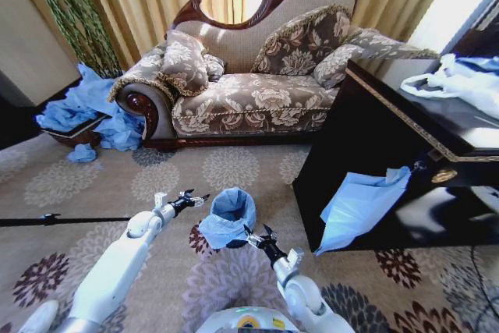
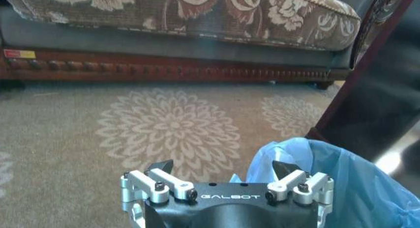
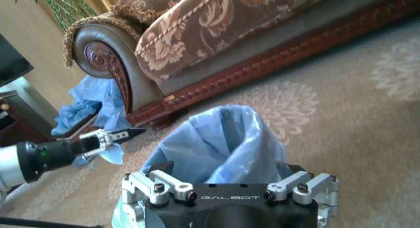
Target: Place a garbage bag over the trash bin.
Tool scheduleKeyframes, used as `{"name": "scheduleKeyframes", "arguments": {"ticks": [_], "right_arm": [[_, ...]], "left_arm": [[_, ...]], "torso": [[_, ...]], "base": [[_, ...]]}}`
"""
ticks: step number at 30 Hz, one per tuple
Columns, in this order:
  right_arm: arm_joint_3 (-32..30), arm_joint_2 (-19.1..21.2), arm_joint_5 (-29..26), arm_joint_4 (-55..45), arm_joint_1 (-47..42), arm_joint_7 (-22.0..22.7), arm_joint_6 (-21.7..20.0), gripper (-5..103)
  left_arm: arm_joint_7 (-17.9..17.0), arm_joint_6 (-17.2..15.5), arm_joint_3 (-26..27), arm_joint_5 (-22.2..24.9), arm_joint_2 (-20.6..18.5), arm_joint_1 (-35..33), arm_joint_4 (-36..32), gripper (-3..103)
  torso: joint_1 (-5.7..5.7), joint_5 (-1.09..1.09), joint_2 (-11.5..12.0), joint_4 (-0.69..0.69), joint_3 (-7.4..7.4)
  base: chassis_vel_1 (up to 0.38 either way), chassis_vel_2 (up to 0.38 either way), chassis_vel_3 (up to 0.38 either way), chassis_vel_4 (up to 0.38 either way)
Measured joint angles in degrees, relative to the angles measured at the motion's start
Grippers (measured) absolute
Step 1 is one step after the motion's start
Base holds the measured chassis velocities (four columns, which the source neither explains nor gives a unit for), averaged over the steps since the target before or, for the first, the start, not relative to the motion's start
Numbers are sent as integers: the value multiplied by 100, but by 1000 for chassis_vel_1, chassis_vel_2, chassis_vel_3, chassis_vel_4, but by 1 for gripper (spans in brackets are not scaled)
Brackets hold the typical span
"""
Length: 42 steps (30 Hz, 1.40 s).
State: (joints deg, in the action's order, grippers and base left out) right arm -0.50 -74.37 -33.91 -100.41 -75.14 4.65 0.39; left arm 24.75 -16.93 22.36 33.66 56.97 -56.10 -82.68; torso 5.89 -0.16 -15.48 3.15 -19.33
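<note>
Garbage bag [image 1: 228,216] sits over the trash bin [image 1: 235,242] on the carpet [image 1: 93,185], mouth open upward, blue plastic draped down the sides; we see only a dark sliver of bin low on the near side. Bin stands mid-carpet, in front of the sofa [image 1: 249,103], with the black cabinet [image 1: 374,154] to its right.

Left gripper [image 1: 193,200] hovers just beside the bag's left rim, jaws apart, nothing between them. Right gripper [image 1: 260,234] is at the bag's near-right edge, jaws apart too; we cannot tell if a fingertip touches the plastic.

Open carpet lies left of and behind the bin up to the sofa base. Right side is tighter, with the cabinet corner near.

Left wrist view: left gripper [image 2: 223,170] with spread fingers over bare carpet, bag [image 2: 328,184] at its side, sofa's wooden base rail [image 2: 164,68] across the back. Right wrist view: right gripper [image 3: 226,169] right behind the bag [image 3: 220,142], looking into the open mouth, with the left gripper [image 3: 115,138] beyond it and the sofa's carved arm [image 3: 105,61] behind.

Around: flat light-blue sheet [image 1: 362,204] hanging down the cabinet front, white plastic bags [image 1: 460,83] on the cabinet top, wicker basket [image 1: 74,134] heaped with blue bags at the sofa's left end, one blue bag [image 1: 82,154] loose on the carpet beside it. Black rod [image 1: 54,220] lies across the carpet, far left.
</note>
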Motion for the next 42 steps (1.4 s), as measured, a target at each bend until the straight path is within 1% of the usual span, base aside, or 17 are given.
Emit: {"name": "scheduleKeyframes", "arguments": {"ticks": [5,6,8,11,12,14,17,18,21,23,26,28,29,30,35,37,42], "right_arm": [[276,-59,291,-112,55,347,62,100],[327,-63,332,-136,56,390,65,103],[444,-85,411,-154,56,462,68,97],[484,-114,443,-128,60,476,72,95],[503,-142,463,-62,72,479,73,85],[504,-155,468,-32,80,480,73,85],[503,-171,469,44,110,481,73,68],[503,-171,469,44,110,481,73,68],[479,-168,463,96,126,479,67,52],[475,-166,463,102,128,477,66,52],[481,-158,461,109,132,472,58,36],[485,-158,460,111,134,471,56,36],[499,-155,459,125,142,470,52,25],[506,-149,459,138,150,469,49,22],[525,-121,460,147,177,470,34,18],[526,-119,464,194,209,471,33,9],[530,-118,478,237,233,462,45,1]], "left_arm": [[38,42,-12,-13,7,5,98,100],[48,48,-12,-14,5,6,114,100],[81,65,-17,-13,-4,16,157,100],[102,78,-23,-10,-6,26,182,100],[120,91,-31,-6,-6,34,196,100],[125,97,-34,-3,-3,37,199,100],[137,121,-51,6,9,40,208,100],[137,121,-51,6,9,40,208,100],[151,162,-61,12,20,43,219,100],[154,169,-62,12,23,43,222,100],[176,188,-65,18,32,44,226,100],[177,193,-65,20,35,44,227,100],[178,204,-65,30,47,44,230,100],[178,207,-65,34,51,44,230,100],[179,208,-64,44,56,44,235,100],[179,211,-63,55,74,44,250,100],[176,216,-63,57,105,44,275,100]], "torso": [[0,0,0,-1,0],[0,0,0,-1,0],[0,0,0,0,0],[0,1,0,-1,0],[0,1,0,-1,0],[0,1,0,0,0],[0,1,0,-1,0],[0,1,0,-1,0],[0,1,0,0,0],[0,1,0,0,0],[0,1,0,0,0],[0,1,0,0,0],[0,1,0,0,0],[0,1,0,0,0],[0,1,0,0,0],[0,1,0,0,0],[0,1,0,-1,0]], "base": [[0,0,0,0],[0,0,0,0],[0,0,0,0],[0,0,0,0],[0,0,0,0],[0,0,0,0],[0,0,0,0],[0,0,0,0],[0,0,0,0],[0,0,0,0],[0,0,0,0],[0,0,0,0],[0,0,0,0],[0,0,0,0],[0,0,0,0],[0,0,0,0],[0,0,0,0]]}}
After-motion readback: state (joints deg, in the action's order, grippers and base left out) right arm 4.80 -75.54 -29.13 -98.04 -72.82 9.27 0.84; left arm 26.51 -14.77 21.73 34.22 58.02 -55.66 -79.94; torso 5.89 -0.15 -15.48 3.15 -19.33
